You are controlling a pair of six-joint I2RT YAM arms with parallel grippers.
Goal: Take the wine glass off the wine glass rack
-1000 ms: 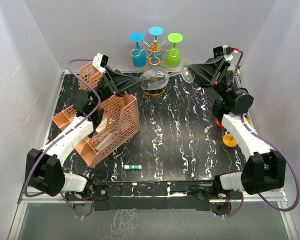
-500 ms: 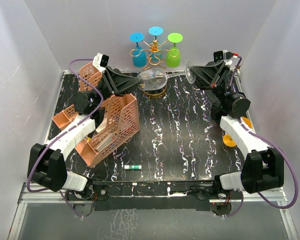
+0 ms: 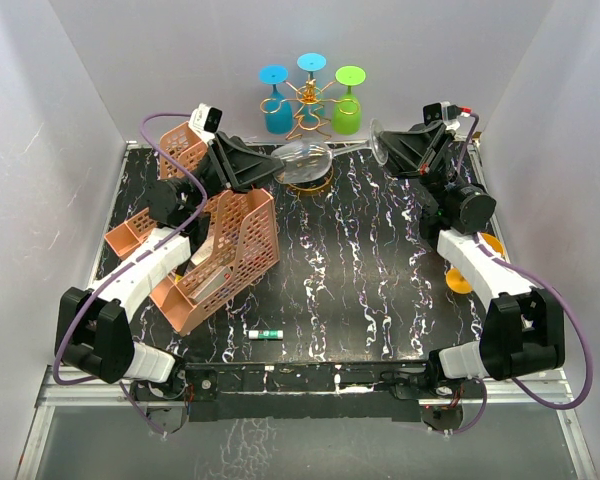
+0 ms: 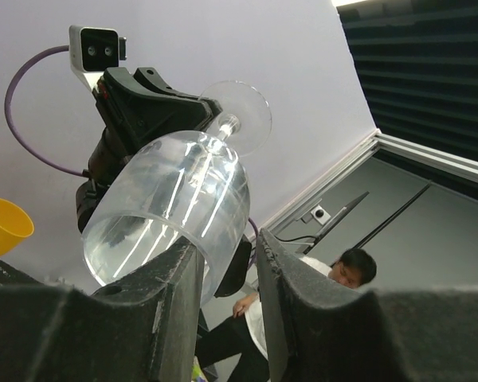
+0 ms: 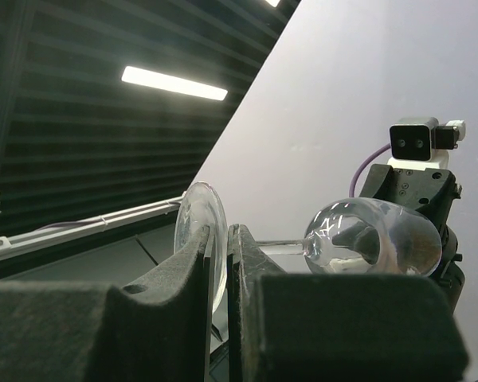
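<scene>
A clear wine glass [image 3: 305,158] lies level in the air between my two grippers, in front of the gold wire wine glass rack [image 3: 308,100]. My right gripper [image 3: 388,150] is shut on the glass's round foot [image 5: 193,231], with the stem and bowl [image 5: 374,235] reaching away from it. My left gripper [image 3: 272,165] is at the bowl's open rim [image 4: 171,207]. Its jaws stand a little apart, the rim's wall against the left finger [image 4: 167,310], the right finger not touching. Blue, cyan and green glasses hang upside down on the rack.
A pink mesh file organizer [image 3: 225,250] lies tipped at the left under my left arm. A yellow-orange cup [image 3: 460,278] sits by my right arm at the right edge. A small tube [image 3: 265,333] lies near the front. Grey walls close in the table.
The glass and both grippers have stayed nearly in place. My right gripper has moved a little left with the foot in it.
</scene>
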